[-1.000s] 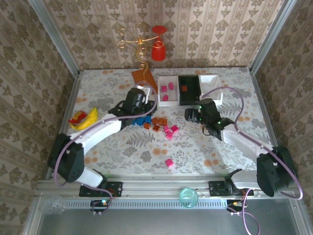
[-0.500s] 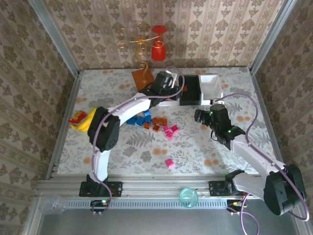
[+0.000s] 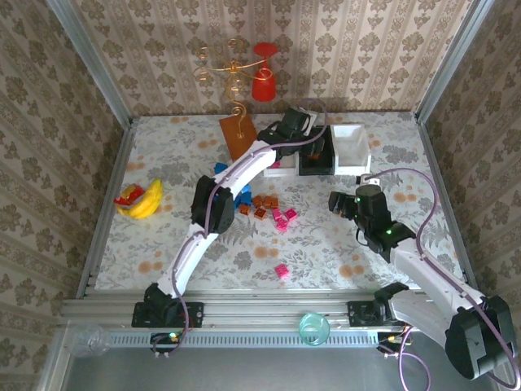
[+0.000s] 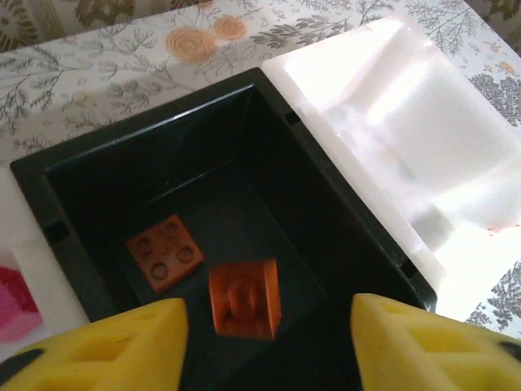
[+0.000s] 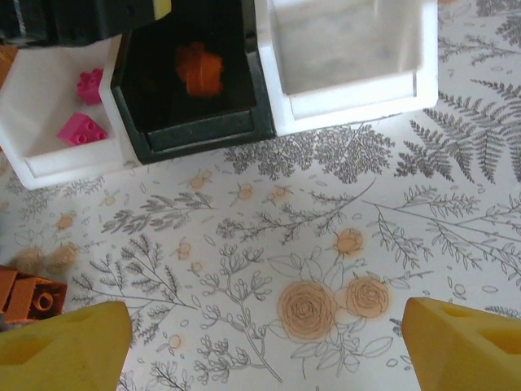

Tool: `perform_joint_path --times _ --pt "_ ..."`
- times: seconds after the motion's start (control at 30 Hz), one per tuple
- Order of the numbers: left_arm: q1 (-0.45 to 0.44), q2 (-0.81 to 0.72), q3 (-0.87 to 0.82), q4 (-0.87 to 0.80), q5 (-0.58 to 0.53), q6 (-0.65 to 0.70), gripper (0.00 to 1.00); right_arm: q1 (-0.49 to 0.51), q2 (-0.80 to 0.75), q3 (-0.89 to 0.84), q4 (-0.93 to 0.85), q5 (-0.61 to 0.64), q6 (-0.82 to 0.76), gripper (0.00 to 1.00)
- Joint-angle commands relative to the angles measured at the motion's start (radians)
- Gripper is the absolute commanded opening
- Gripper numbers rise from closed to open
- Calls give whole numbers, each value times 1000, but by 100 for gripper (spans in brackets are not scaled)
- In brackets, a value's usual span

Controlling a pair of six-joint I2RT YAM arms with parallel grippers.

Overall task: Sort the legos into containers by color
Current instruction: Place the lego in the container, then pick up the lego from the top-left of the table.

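Observation:
My left gripper point(image 4: 269, 326) hangs open over the black container point(image 4: 146, 155). Two orange-brown legos lie inside it, one flat point(image 4: 165, 252) and one blurred, just below the jaws point(image 4: 244, 298). In the top view the left gripper point(image 3: 308, 140) reaches over that black container point(image 3: 316, 165), between two white containers. The right one point(image 3: 350, 147) holds nothing; the left one point(image 5: 49, 155) holds pink legos point(image 5: 80, 129). Loose blue point(image 3: 236, 195), orange point(image 3: 262, 205) and pink point(image 3: 283, 217) legos are clustered mid-table, with a lone pink one point(image 3: 282, 271) nearer me. My right gripper point(image 3: 342, 202) is open above bare cloth.
An orange board point(image 3: 238, 134) lies left of the containers. A yellow-and-red banana toy point(image 3: 142, 198) sits at the far left. A red cup point(image 3: 263, 81) and gold wire stand are at the back wall. Metal rails bound the table.
My left arm swung from the lego pile out to the black container and its jaws opened, letting go of an orange lego. My right gripper drew back toward the right.

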Motion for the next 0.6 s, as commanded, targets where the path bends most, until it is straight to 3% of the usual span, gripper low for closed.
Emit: perform_joint_path --times 0.0,0.17,0.37,0.47,0.57 --pt "3 -159 -88 -43 4 27 62 -2 -23 -18 -16 -40 23 87" --pt "4 -481 -563 147 -22 58 66 37 7 -10 14 -83 2 85" --pt "69 -894 -1170 330 -207 87 72 110 120 35 59 -81 -19 85" --pt "175 -1006 -1343 354 -196 70 76 122 190 62 92 -97 -13 85" --pt "269 -1009 -1378 301 -126 75 77 137 255 103 102 -114 -7 85"
